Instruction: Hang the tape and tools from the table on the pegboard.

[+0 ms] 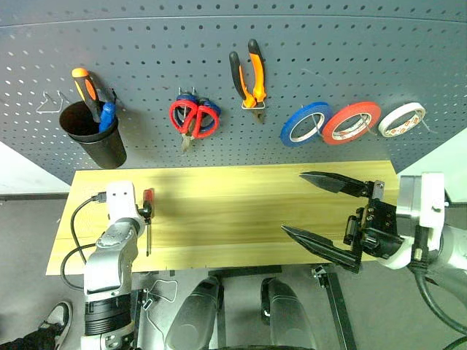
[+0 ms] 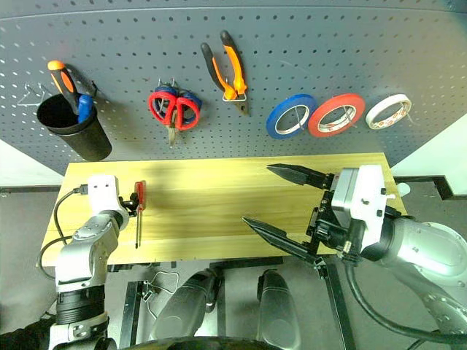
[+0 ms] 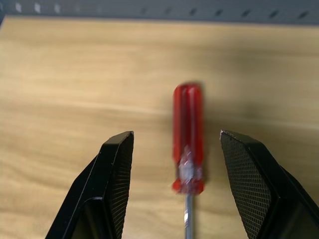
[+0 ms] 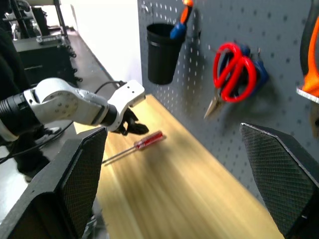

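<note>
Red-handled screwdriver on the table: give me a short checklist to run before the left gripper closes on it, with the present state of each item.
1. Left gripper open: ok.
2. Red-handled screwdriver lying flat on the table, handle toward the pegboard: ok.
3. Handle between the fingers: ok, nearer one finger than the other.
4. Fingers low enough to grip: cannot tell.
5. Black cup with room for another tool: cannot tell; it already holds two.
6. Right gripper open and well away from the screwdriver: ok.
</note>
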Available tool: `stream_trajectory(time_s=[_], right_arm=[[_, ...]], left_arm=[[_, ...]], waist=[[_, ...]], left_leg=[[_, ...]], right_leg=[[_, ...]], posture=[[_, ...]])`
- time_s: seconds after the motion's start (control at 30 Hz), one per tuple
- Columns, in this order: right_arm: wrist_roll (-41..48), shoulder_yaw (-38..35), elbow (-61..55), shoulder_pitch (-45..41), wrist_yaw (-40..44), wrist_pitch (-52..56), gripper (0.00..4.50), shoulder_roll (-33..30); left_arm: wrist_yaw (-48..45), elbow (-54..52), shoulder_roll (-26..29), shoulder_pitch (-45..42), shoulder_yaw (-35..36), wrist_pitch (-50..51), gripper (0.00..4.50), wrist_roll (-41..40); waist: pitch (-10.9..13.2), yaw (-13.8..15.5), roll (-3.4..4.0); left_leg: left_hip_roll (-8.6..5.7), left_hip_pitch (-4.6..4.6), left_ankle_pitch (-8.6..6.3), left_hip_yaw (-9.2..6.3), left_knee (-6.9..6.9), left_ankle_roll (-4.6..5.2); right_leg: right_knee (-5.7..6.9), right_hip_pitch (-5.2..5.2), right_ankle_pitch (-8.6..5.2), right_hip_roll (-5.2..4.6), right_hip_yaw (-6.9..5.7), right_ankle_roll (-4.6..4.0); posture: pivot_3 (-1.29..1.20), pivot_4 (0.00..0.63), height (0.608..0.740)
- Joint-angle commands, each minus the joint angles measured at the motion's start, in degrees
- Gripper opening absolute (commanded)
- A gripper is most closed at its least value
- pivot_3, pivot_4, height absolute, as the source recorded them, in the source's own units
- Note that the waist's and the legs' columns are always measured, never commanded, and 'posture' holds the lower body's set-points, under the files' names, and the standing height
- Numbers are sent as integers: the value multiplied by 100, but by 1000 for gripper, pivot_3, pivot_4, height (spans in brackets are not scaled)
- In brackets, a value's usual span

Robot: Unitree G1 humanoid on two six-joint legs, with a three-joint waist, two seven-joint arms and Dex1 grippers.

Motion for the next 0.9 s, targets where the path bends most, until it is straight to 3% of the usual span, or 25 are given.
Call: stream_trajectory(time_s=[0.03, 0.33, 0.9], right_arm=[[456, -277, -40, -32, 42, 89, 4500, -203], [1266, -746, 36, 48, 79, 408, 4500, -682], [1675, -1025, 103, 114, 100, 690, 4500, -913]], left_arm=[[28, 47, 69, 18, 168, -72, 2873, -40], [-2, -76, -116, 82, 12, -37, 2873, -124], [146, -54, -162, -56, 155, 39, 2873, -180]], waist=[[59, -1, 2], [314, -24, -5], [517, -224, -21]], left_leg=[[0, -1, -1, 1, 0, 1], [1, -41, -3, 2, 2, 6], [3, -85, -3, 18, 5, 6]], right_leg=[[0, 0, 0, -1, 0, 0], [-6, -31, 0, -4, 1, 0], [0, -78, 1, -7, -4, 1]], posture=[[-63, 405, 710], [-123, 453, 710], [-149, 482, 710]])
